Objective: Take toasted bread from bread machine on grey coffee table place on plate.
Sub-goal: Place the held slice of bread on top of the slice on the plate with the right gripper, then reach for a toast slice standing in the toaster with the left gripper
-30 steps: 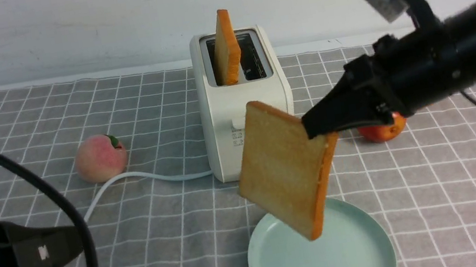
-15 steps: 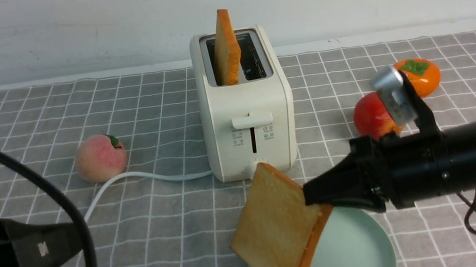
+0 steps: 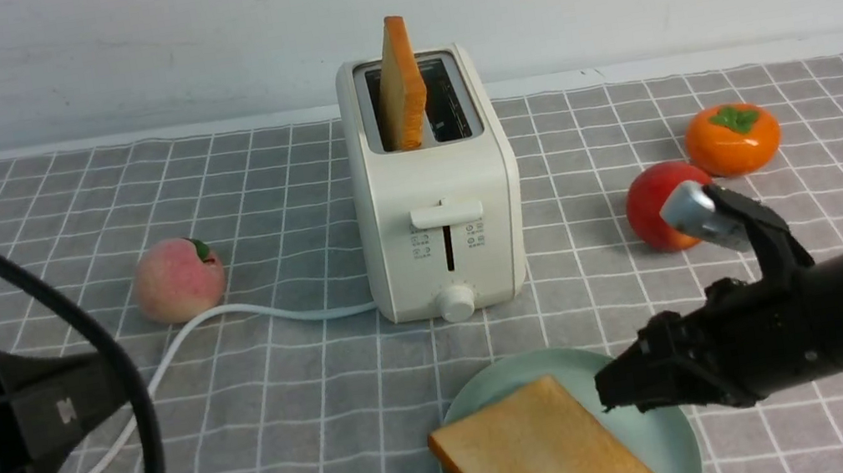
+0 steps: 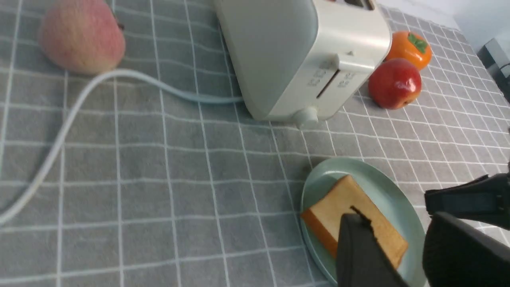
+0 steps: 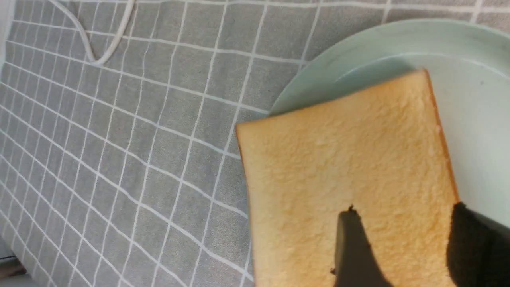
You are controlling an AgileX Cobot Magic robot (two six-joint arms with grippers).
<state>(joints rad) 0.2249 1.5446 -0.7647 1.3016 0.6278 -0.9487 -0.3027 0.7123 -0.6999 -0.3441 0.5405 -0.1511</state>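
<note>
The bread machine (image 3: pixel 430 184) stands mid-table on the grey coffee table (image 3: pixel 316 422), with one toasted bread slice (image 3: pixel 400 87) upright in its left slot. The other slice (image 3: pixel 541 454) lies flat on the plate (image 3: pixel 660 435) at the front; it also shows in the right wrist view (image 5: pixel 342 167) and the left wrist view (image 4: pixel 346 199). My right gripper (image 3: pixel 609 393) hovers at the slice's right edge, jaws open (image 5: pixel 404 209), holding nothing. My left gripper (image 3: pixel 108 396) is open and empty (image 4: pixel 394 217) at the front left, well away from the plate.
A peach (image 3: pixel 179 279) lies left of the toaster, with the white cord (image 3: pixel 256 313) running past it toward the front left. A red apple (image 3: pixel 653 204) and an orange persimmon (image 3: pixel 731 136) lie right of the toaster. A white wall closes the back.
My right gripper came down from in front of the toaster with the slice, laid it flat on the plate and let go. The left arm barely moved.
</note>
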